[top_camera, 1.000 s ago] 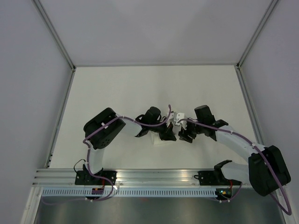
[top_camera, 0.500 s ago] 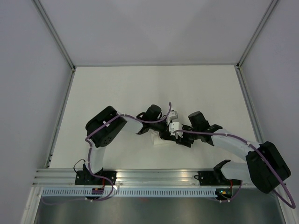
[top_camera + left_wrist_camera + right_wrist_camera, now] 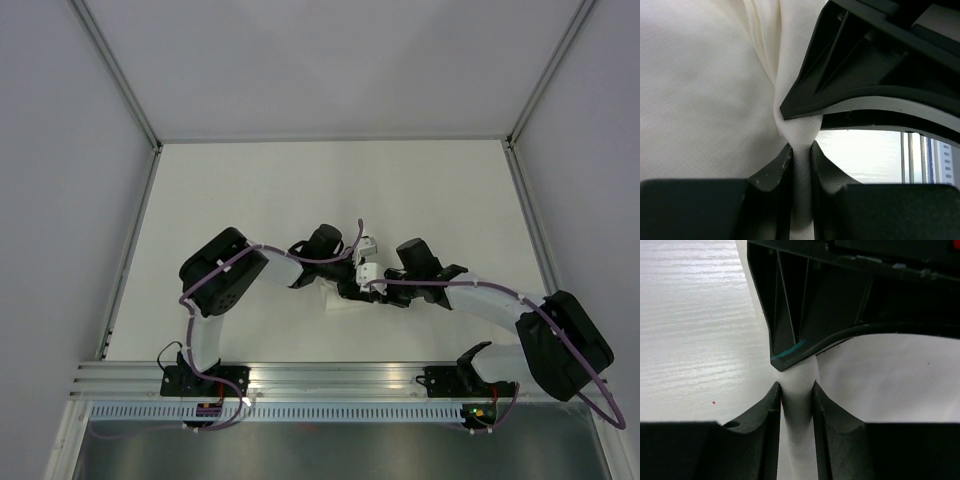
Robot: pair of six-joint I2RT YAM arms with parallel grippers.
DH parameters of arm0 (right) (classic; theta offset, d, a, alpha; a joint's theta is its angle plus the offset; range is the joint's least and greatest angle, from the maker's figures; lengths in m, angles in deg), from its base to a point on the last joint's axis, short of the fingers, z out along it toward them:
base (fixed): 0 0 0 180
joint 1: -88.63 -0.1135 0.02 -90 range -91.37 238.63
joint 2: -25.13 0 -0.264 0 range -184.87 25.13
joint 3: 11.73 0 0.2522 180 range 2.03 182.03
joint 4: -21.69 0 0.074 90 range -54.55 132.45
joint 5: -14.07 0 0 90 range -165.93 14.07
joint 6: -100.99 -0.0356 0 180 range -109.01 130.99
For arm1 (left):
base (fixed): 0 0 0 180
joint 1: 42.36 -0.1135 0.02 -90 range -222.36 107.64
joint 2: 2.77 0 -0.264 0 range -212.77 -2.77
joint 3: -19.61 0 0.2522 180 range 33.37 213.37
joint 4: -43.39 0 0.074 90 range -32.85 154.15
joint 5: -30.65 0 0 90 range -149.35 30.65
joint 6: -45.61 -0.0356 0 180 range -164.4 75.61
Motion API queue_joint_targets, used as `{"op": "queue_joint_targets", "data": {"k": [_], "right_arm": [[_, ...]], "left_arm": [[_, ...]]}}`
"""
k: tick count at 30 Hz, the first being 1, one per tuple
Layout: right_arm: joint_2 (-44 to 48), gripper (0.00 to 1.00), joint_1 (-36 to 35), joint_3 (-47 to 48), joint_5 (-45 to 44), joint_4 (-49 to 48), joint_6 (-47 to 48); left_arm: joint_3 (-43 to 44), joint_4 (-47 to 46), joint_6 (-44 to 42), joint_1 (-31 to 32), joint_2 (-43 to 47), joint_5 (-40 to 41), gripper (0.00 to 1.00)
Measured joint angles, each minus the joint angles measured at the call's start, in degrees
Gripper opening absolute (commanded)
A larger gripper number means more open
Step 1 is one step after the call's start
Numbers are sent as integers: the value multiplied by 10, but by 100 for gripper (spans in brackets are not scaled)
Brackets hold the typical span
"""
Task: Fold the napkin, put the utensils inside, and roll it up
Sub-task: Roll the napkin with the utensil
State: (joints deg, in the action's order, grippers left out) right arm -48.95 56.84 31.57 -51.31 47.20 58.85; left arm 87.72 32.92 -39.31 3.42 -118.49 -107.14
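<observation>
The white napkin (image 3: pixel 335 301) is a small bunched strip on the table (image 3: pixel 250 190) between the two arms, mostly hidden under them in the top view. My left gripper (image 3: pixel 800 148) is shut on a pinched fold of the napkin (image 3: pixel 700 90). My right gripper (image 3: pixel 796 388) faces it tip to tip, its jaws pressed on a narrow rolled ridge of the napkin (image 3: pixel 890 375). In the top view the left gripper (image 3: pixel 352 290) and right gripper (image 3: pixel 378 292) almost touch. A thin teal-green streak (image 3: pixel 790 351) shows at the left finger's tip; I cannot tell whether it is the utensils.
The metal rail (image 3: pixel 330 375) with both arm bases runs along the near edge. Grey walls (image 3: pixel 60 200) close the table (image 3: pixel 690 315) on the left, right and back. Purple cables (image 3: pixel 330 262) loop over both arms.
The right arm has lowered its gripper beside the left one, and its jaws have closed onto the napkin. The left gripper has kept its grip and barely moved.
</observation>
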Motion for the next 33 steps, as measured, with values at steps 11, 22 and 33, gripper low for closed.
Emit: {"op": "queue_joint_targets", "data": {"k": [11, 22, 33], "right_arm": [[-85, 2, -5, 77, 49, 43, 18], [-188, 0, 40, 181, 138, 145, 81], [-298, 0, 85, 293, 209, 284, 90]], "left_arm": [[-74, -8, 9, -5, 76, 92, 36], [-108, 3, 39, -20, 132, 195, 54], [-214, -64, 39, -30, 271, 314, 56]]}}
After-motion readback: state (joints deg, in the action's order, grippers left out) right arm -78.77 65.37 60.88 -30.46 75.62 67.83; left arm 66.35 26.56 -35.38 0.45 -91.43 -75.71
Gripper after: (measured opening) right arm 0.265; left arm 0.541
